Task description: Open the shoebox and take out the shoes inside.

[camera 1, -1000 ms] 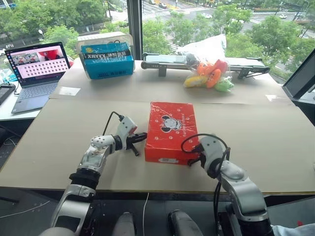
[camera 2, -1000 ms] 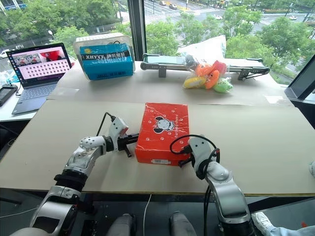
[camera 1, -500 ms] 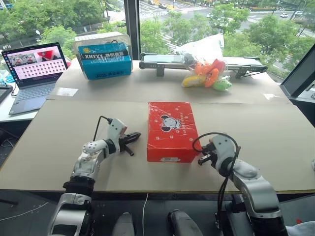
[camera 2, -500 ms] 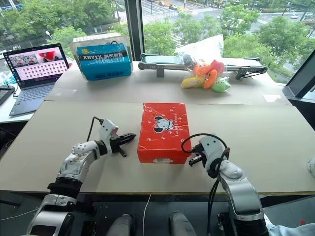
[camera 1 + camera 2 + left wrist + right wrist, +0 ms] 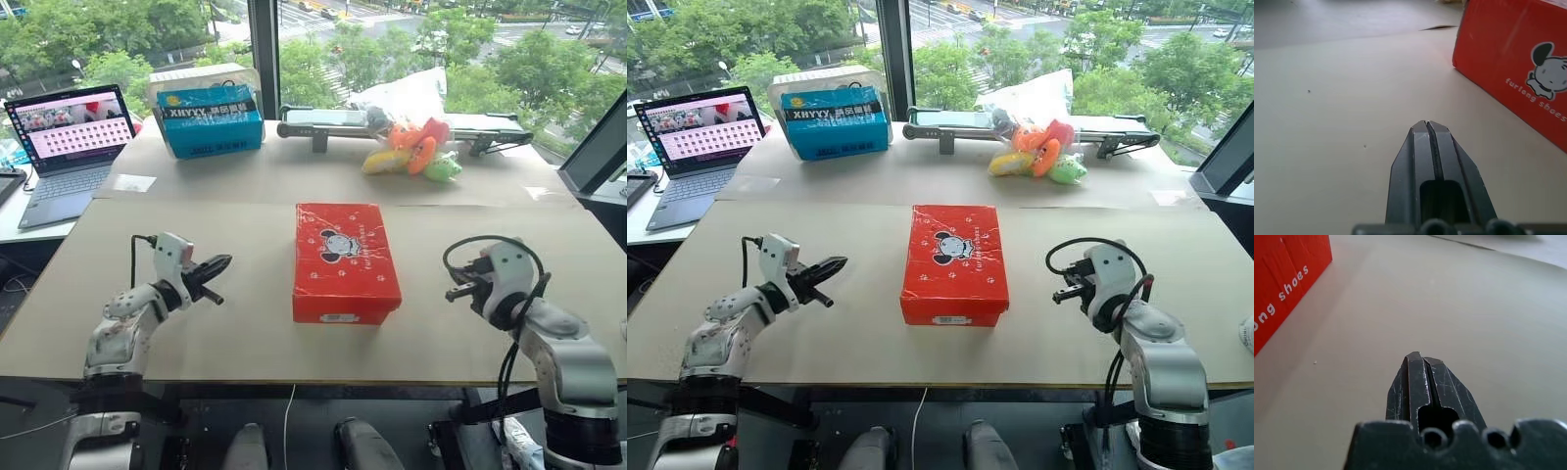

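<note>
— Left eye view, then: where is the box?

— Middle of the flat beige counter (image 5: 245, 333). It's a red cardboard shoebox (image 5: 345, 259) with a cartoon dog and paw prints on its lid. It lies flat, its long side running away from the robot. The lid is on, shut all round as far as I can see, and a small white label (image 5: 338, 318) sits on the near end.

— And the arms?

— One on either side, both well apart from the box. The left gripper (image 5: 219, 262) hangs over the counter to the box's left, pointing towards it. Its fingers are pressed together with only a hairline between them, and they hold nothing. Its wrist view catches the box's red side, with the dog and white lettering.

— The right?

— The right gripper (image 5: 1418, 357) is out to the box's right, about level with the box's middle, and a black cable (image 5: 480, 245) loops above it. Its fingers are closed tight on each other as well, empty, and aimed over bare counter. A red corner of the box with white lettering shows in its wrist view.

— Anything else up there?

— Along the back there's a blue printed carton (image 5: 211, 119), a long grey and black device (image 5: 323, 117) and a clear bag of bright plush toys (image 5: 416, 147). An open laptop with a lit screen (image 5: 69, 132) is off to the far left.
</note>
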Controlling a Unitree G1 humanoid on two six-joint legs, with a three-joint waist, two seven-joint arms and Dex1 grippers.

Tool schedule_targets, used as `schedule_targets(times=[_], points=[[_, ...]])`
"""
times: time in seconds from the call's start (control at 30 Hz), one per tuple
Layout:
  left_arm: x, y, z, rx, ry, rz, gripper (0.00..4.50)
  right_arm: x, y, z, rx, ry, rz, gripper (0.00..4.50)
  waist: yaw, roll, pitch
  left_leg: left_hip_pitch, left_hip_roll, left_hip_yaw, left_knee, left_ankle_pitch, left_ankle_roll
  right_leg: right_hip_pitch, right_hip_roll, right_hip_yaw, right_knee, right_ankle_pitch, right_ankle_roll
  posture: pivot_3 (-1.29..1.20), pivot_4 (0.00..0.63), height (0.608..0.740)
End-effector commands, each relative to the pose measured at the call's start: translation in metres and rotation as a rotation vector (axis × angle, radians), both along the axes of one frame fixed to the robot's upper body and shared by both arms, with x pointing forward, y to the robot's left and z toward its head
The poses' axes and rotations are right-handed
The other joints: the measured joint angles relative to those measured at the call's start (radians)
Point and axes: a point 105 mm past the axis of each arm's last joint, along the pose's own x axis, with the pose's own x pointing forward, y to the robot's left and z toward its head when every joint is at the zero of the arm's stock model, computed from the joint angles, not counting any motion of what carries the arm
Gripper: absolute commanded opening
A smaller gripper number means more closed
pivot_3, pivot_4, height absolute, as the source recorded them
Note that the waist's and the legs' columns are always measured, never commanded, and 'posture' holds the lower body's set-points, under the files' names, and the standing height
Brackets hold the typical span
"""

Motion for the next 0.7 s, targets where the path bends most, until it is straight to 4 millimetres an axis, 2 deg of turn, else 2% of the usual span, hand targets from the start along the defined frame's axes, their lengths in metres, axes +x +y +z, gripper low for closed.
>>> schedule_targets(times=[0.03,0.17,0.23,0.33,0.43,0.6,0.63,0.7], points=[[-0.014,-0.006,0.028,0.019,-0.056,-0.105,0.00,0.004,-0.002,0.017,-0.009,-0.062,0.039,0.04,-0.002,0.000,0.000,0.000,0.000,0.000,0.000,0.000,0.000,0.000,0.000,0.000,0.000,0.000,0.000,0.00,0.150,0.736],[-0.050,-0.014,0.056,-0.022,-0.003,-0.325,0.00,0.006,-0.001,0.017,0.006,-0.054,0.082,0.04,-0.014,0.000,0.000,0.000,0.000,0.000,0.000,0.000,0.000,0.000,0.000,0.000,0.000,-0.003,-0.006,0.00,0.150,0.736],[-0.064,-0.015,0.064,0.022,0.022,-0.405,0.00,0.007,0.002,0.016,0.004,-0.042,0.125,0.04,-0.019,0.000,0.000,0.000,0.000,0.000,0.000,0.000,0.000,0.000,0.000,0.000,0.000,-0.005,-0.008,0.00,0.150,0.736],[-0.070,-0.009,0.064,0.105,0.043,-0.447,0.00,0.006,0.010,0.017,0.021,-0.034,0.203,0.04,-0.020,0.001,0.001,0.001,0.000,0.000,-0.001,0.000,0.000,0.000,0.000,0.000,0.000,-0.005,-0.009,0.00,0.150,0.736],[-0.069,-0.002,0.064,0.142,0.050,-0.455,0.00,0.007,0.018,0.018,0.019,-0.024,0.274,0.04,-0.020,0.002,0.001,0.002,0.000,0.000,-0.002,0.000,0.000,0.000,0.000,0.000,0.000,-0.005,-0.009,0.00,0.150,0.736],[-0.068,0.003,0.064,0.146,0.072,-0.466,0.00,0.013,0.019,0.018,-0.029,-0.011,0.329,0.04,-0.022,0.002,0.001,0.002,0.000,0.001,-0.001,0.000,0.000,0.000,0.000,0.000,0.000,-0.005,-0.009,0.00,0.150,0.736],[-0.068,0.003,0.064,0.147,0.072,-0.467,0.00,0.014,0.019,0.017,-0.038,-0.010,0.337,0.58,-0.021,0.002,0.001,0.002,0.000,0.001,-0.002,0.000,0.000,-0.001,0.000,0.000,0.000,-0.006,-0.009,0.00,0.150,0.736],[-0.069,0.002,0.064,0.146,0.073,-0.473,0.00,0.018,0.020,0.018,-0.052,-0.007,0.353,1.07,-0.020,0.002,0.001,0.002,0.000,0.001,-0.003,0.000,0.000,-0.001,0.000,0.000,0.000,-0.006,-0.010,0.00,0.150,0.736]])
